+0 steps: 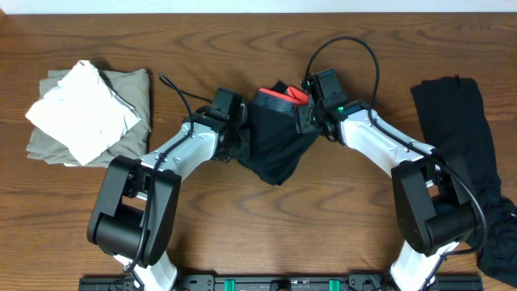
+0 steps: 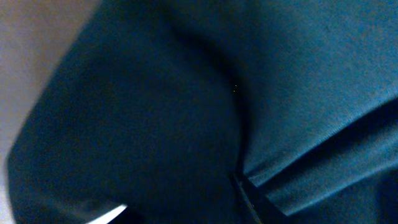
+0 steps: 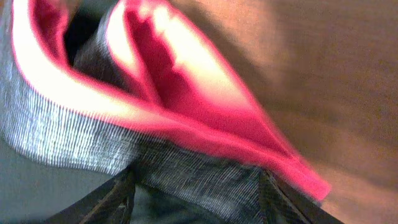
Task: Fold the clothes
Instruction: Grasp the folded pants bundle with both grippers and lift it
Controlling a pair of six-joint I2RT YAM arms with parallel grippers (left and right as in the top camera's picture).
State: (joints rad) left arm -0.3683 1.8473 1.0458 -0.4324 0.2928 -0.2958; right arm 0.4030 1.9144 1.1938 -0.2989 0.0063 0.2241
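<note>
Because the right wrist camera sits almost against the cloth, the clearest evidence comes from there. The right gripper (image 3: 196, 202) has its two fingers (image 3: 118, 199) set apart with a thick ribbed band of the pants (image 3: 186, 168) bunched between them. It appears not to be pinching that band yet, with the coral-red lining (image 3: 186, 93) flaring open above it. In the left wrist view dark cloth fills nearly everything and only one dark finger (image 2: 249, 199) shows at the lower edge, pressed into a fold. Whether the left gripper (image 1: 237, 136) is clamped or spread I cannot tell. From overhead, the two grippers face each other over the middle of the table (image 1: 283, 234) with the pants gathered between them in a rumpled, roughly triangular bundle. The red waistband is at the far edge and a point sags toward the robot; the legs are not laid out and no clean crease shows. I judge the step in hand to be taking up the garment and getting it spread, with folding proper not yet begun. The next move calls for the right gripper to close and the arms to draw apart so the waistband goes taut, then to lay the cloth flat before any fold. Fabric this soft will likely droop or slip if the hold is shallow. Farther out, a plain black piece (image 1: 460, 129) lies long and crumpled by the right edge, and at the far left a white cloth (image 1: 81, 109) rests on a khaki garment (image 1: 136, 87).
</note>
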